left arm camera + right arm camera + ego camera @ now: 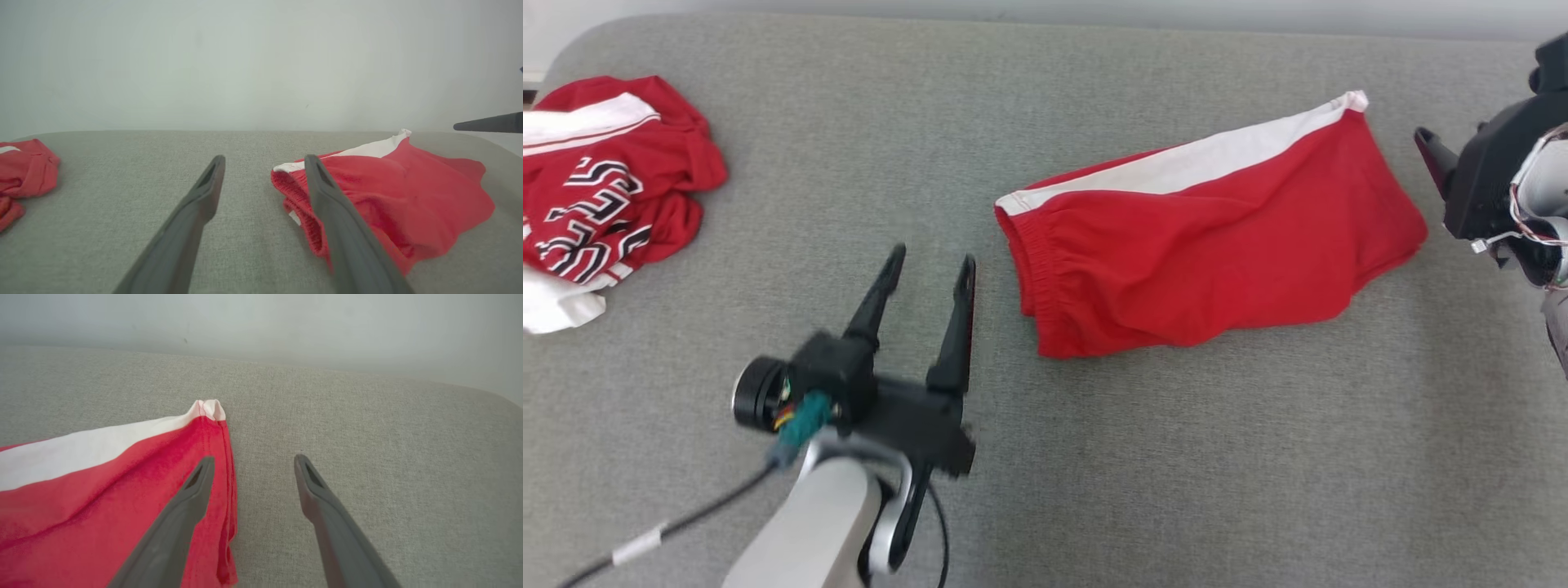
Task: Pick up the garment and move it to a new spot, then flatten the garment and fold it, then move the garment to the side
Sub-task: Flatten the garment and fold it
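Now, the red shorts [1217, 237] lie folded on the grey fabric bench [1094, 490], right of the middle as the head camera sees it. The white side stripe runs along the far edge, the elastic waistband points toward the robot's left and the leg hem toward its right. The left gripper [931, 257] sits low over the bench just off the waistband end, its two dark fingers [956, 318] spread apart with nothing between them and a strip of bare grey showing between the nearer finger and the cloth. From that arm's own camera, one finger crosses in front of the gathered waistband and the other stands over plain bench. Over at the hem end, the right gripper [254, 458] is spread apart too and holds nothing. In its wrist view one finger lies across the stitched hem edge just below the white corner tip, and the other hangs over bare bench beside it. Whether that finger actually touches the cloth, I can't tell. Far off at the left edge of the bench lies a second garment [605, 196], crumpled, red and white with black lettering, well apart from the shorts.
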`<state>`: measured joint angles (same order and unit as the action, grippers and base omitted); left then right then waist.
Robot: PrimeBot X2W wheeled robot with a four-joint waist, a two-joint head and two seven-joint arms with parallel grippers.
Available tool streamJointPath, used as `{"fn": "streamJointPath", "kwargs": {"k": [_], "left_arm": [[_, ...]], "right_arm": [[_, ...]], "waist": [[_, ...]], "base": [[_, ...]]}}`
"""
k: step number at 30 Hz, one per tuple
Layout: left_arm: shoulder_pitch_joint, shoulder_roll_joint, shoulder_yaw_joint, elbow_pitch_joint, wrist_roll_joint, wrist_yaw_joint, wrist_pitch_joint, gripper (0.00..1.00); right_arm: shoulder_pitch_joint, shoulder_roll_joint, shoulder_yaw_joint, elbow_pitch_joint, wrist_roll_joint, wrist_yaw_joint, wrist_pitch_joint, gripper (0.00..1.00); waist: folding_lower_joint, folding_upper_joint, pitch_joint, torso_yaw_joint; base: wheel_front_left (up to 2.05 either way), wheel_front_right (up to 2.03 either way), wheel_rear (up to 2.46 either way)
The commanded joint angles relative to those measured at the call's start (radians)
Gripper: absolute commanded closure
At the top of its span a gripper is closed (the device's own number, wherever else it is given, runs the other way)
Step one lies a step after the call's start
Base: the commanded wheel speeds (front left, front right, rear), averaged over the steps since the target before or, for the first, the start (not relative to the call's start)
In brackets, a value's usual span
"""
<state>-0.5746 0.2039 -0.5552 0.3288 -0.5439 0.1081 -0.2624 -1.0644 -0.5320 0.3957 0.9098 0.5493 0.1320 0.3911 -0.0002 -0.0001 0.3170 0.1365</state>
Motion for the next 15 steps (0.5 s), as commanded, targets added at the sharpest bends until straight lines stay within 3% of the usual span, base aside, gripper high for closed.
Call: {"fn": "streamJointPath", "kwargs": {"k": [1, 8, 15], "left_arm": [[0.038, 0.015, 0.003, -0.023, 0.027, 0.008, -0.003, 0.0], [0.21, 0.122, 0.016, -0.146, 0.172, 0.042, -0.003, 0.0], [0.295, 0.138, 0.065, -0.214, 0.209, 0.062, -0.003, 0.0]], "right_arm": [[0.012, 0.006, -0.008, 0.009, -0.011, -0.002, 0.016, 0.0], [-0.002, 0.025, -0.11, 0.105, -0.075, -0.002, 0.093, 0.0], [-0.028, 0.048, -0.21, 0.207, -0.157, -0.002, 0.112, 0.0]], "waist": [[0.0002, 0.0001, 0.002, 0.018], [0.0002, 0.0001, 0.024, 0.077], [0.0002, 0.0001, 0.047, 0.113]], "base": [[0.0, 0.0, 0.0], [0.0, 0.0, 0.0], [0.0, 0.0, 0.0]]}}
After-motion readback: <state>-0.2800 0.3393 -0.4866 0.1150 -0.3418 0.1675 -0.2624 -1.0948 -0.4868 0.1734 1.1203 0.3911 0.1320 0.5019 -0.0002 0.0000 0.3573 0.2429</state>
